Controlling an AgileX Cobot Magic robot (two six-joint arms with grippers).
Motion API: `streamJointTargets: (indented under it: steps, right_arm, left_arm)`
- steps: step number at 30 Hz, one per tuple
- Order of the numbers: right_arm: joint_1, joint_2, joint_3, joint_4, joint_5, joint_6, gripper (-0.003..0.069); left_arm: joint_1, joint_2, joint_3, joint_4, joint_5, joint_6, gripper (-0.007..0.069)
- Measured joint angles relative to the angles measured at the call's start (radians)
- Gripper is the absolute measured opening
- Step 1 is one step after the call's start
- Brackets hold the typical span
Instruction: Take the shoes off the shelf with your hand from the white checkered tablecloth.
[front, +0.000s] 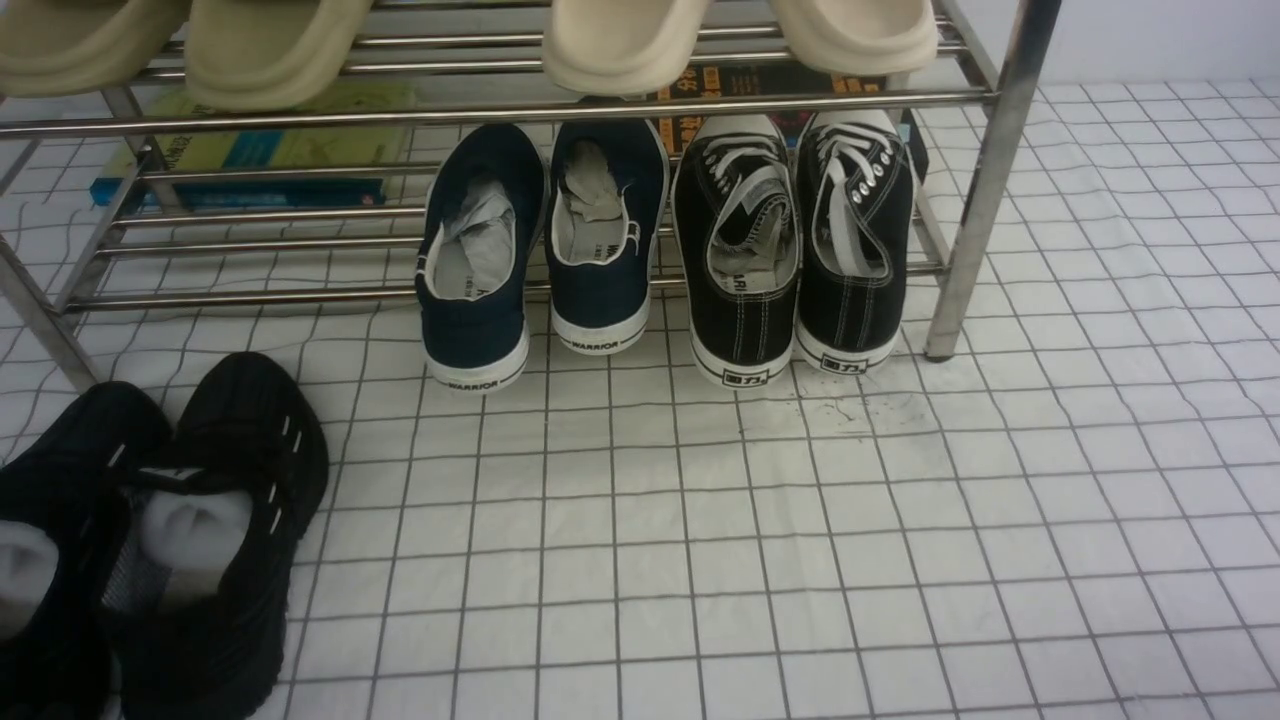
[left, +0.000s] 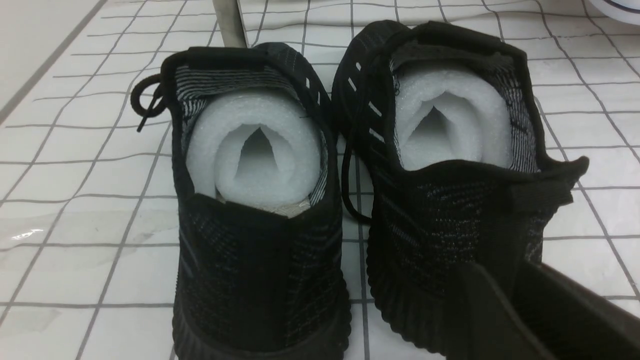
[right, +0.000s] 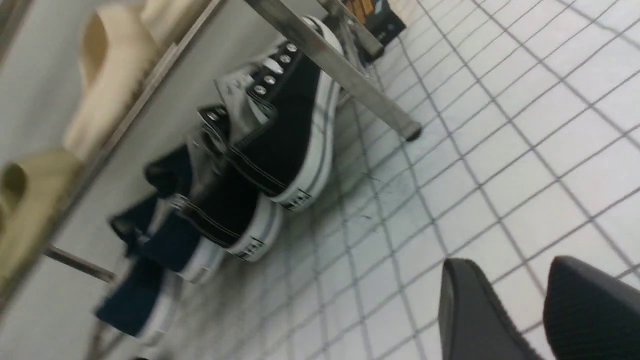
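**Canvas pair sitting on lower tier**

Blk mesh sneakers (front: 160, 540) are lying nearest, on the wrinkled white checkered tablecloth (front: 900, 560). Black canvas shoes (front: 795, 250) are resting on the chrome shelf (front: 985, 180), lower tier, rt of navy slip-ons (front: 540, 250), heels poking out front. White wall (front: 1150, 40) is showing behind. Right gripper (right: 510, 267) jaws are standing apart over cloth. Left gripper (left: 550, 310): partly open.

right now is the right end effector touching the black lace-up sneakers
Apart. The right wrist view shows the right end effector over bare tablecloth, with several grid squares between it and the sneakers.

The left hand (left: 517, 285) and right hand (right: 515, 272) have matte black, tapered fingers.
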Motion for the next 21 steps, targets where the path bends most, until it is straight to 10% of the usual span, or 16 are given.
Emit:
streamJointTargets:
  steps: [5, 11, 21]
  right_arm:
    - [0.000, 0.000, -0.012, 0.098, -0.027, -0.069, 0.0215]
    - [0.000, 0.137, -0.288, 0.045, 0.012, -0.403, 0.0002]
    - [0.030, 1.033, -0.881, -0.155, 0.708, -0.549, 0.0001]
  left_arm:
    - [0.000, 0.000, 0.000, 0.000, 0.000, 0.000, 0.0160]
    - [0.000, 0.000, 0.000, 0.000, 0.000, 0.000, 0.0165]
    - [0.000, 0.000, 0.000, 0.000, 0.000, 0.000, 0.0177]
